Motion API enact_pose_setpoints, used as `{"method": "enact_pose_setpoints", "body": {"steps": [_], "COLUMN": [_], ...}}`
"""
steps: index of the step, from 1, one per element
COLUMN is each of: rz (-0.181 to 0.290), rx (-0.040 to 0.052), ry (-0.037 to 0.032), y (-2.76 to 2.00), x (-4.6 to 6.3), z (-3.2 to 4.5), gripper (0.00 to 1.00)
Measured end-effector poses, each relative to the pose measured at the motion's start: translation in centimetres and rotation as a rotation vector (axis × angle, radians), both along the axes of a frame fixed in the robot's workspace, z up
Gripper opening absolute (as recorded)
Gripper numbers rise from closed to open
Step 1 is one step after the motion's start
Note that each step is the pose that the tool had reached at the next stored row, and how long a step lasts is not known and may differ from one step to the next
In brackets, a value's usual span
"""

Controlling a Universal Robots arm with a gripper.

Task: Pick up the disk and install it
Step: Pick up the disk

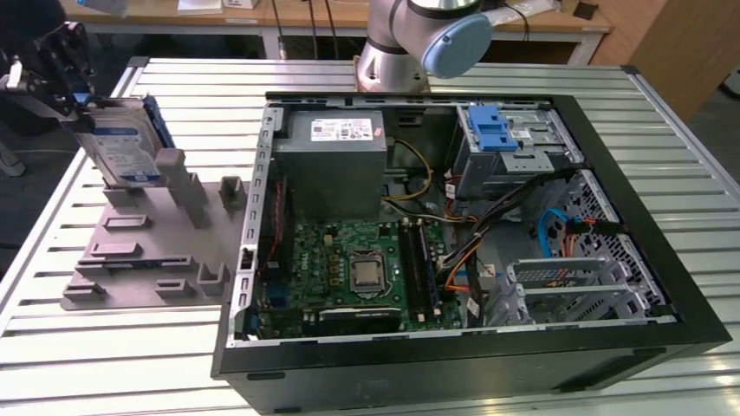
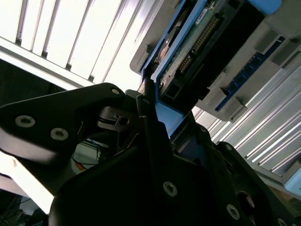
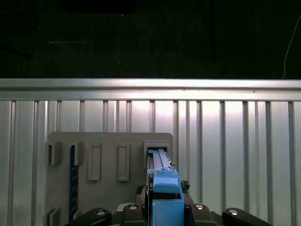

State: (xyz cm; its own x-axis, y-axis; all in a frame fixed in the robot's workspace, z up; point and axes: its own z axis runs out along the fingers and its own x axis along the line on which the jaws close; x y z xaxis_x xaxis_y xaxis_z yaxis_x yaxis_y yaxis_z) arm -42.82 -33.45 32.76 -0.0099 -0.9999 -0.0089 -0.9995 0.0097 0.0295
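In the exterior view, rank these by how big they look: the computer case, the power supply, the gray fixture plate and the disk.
Largest to smallest:
1. computer case
2. gray fixture plate
3. power supply
4. disk, which stands upright at an angle and is partly hidden, so its rank below the power supply is less sure.

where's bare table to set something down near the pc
Bare slatted table: the exterior view's lower left, bordering the fixture board, and the strip at that view's right of the computer case. Crowded: inside the case, and where the gripper holds the disk.
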Motion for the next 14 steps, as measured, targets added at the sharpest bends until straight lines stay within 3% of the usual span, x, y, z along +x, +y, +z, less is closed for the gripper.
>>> {"method": "enact_pose_setpoints", "body": {"steps": [5, 7, 14], "rz": [0.000, 0.000, 0.000], "rx": [0.0008, 0.0061, 0.0062], "ry": [-0.0007, -0.0005, -0.0008], "y": [0.00, 0.00, 0.00], "x": [0.0, 0.0, 0.0], "z": [0.39, 0.46, 1.26], "gripper": [0.36, 0.36, 0.36]}}
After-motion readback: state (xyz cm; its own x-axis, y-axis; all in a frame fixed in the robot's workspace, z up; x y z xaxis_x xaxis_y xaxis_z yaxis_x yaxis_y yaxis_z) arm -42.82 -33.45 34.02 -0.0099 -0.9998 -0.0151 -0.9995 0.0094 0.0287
